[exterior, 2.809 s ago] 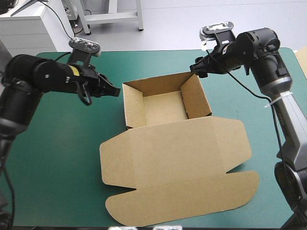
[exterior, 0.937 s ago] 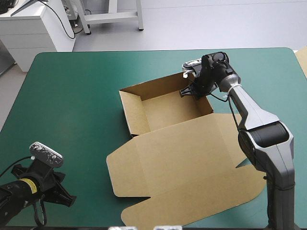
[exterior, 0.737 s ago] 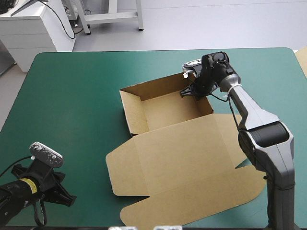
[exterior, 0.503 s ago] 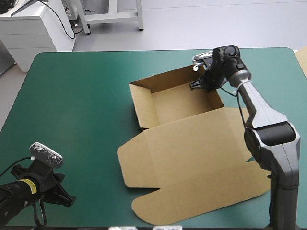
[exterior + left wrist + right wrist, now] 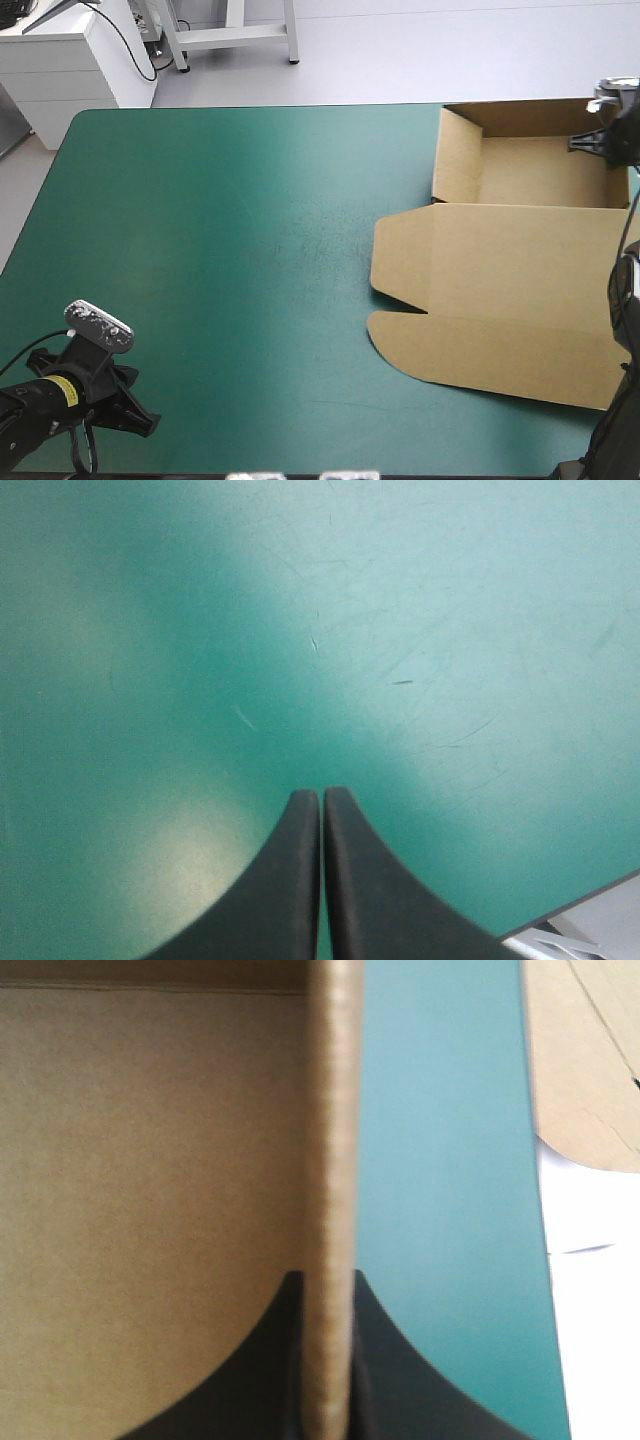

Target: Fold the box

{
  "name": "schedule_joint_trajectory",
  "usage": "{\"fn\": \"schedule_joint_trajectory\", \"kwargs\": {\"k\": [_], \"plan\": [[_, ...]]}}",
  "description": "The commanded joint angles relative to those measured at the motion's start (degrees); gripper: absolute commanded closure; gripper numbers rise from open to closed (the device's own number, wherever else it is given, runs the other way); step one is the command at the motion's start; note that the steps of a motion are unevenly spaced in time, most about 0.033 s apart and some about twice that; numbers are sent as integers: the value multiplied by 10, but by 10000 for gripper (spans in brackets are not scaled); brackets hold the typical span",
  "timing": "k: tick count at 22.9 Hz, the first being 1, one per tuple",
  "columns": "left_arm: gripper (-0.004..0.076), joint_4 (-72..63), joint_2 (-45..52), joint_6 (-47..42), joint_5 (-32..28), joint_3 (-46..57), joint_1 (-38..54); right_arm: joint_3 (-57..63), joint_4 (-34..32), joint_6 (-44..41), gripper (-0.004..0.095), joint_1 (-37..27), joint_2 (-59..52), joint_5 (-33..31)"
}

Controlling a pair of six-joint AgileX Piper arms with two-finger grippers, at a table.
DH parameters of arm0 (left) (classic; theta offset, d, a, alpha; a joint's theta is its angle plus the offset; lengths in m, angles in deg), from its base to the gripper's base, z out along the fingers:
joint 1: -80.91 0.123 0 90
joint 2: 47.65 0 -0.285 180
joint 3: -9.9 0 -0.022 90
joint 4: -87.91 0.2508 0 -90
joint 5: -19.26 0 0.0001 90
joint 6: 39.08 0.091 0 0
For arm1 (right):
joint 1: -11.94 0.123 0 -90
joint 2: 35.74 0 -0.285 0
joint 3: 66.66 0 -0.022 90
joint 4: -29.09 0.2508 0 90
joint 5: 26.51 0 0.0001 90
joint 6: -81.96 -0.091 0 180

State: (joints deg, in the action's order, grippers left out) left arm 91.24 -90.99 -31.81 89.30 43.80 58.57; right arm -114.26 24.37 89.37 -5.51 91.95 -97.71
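The brown box (image 5: pixel 510 270) lies at the table's right side as an open tray with raised walls, its lid flat toward the near edge. My right gripper (image 5: pixel 598 141) is at the tray's right wall, shut on it. In the right wrist view that wall's edge (image 5: pixel 330 1110) runs straight out from between the black fingers (image 5: pixel 385 1360), with the tray's floor (image 5: pixel 150 1160) on one side and teal-green cover on the other. My left gripper (image 5: pixel 148 424) is low at the near left corner, far from the box. Its fingers (image 5: pixel 290 880) meet in a point over bare cover; it is shut on nothing.
The teal-green cover (image 5: pixel 230 250) stretches bare across the left and middle of the table. More brown board (image 5: pixel 590 1050) shows beyond the table's edge past the right gripper. The table's near edge (image 5: pixel 590 915) lies close beside the left gripper.
The right gripper has dragged the box by its wall to the right and toward the far edge, so it now sits at the table's right side. The left arm has moved down to the near left corner.
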Motion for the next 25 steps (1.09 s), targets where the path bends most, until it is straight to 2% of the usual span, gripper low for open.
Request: {"fn": "schedule_joint_trajectory", "kwargs": {"k": [1, 5, 8, 10, 12, 14, 15, 17, 22, 25], "plan": [[731, -5, 0, -1, -27, -14, 0, -16, 16, -2, 929, -51, -41, 25], [731, -5, 0, -1, -31, -14, 0, -13, 30, -1, 929, -129, -41, 18], [731, -5, 0, -1, -38, -14, 0, -13, 37, 17, 899, -148, -40, 14], [731, -5, 0, -1, -45, -14, 0, -13, 68, 31, 752, -152, -40, 14], [731, -7, 0, -1, -46, -14, 0, -13, 79, 31, 519, -152, -40, 21], [731, -16, 0, -1, -44, -15, 0, -13, 60, 22, 188, -152, -40, 35], [731, -17, 0, -1, -44, -15, 0, -13, 53, 17, 115, -152, -40, 35], [731, -16, 0, -1, -44, -15, 0, -20, 47, 17, 40, -152, -41, 29], [731, -16, 0, -1, -48, -15, 0, -31, 73, 24, 41, -152, -61, 6], [731, -16, 0, -1, -50, -15, 0, -35, 121, 46, 181, -152, -83, -2]]}}
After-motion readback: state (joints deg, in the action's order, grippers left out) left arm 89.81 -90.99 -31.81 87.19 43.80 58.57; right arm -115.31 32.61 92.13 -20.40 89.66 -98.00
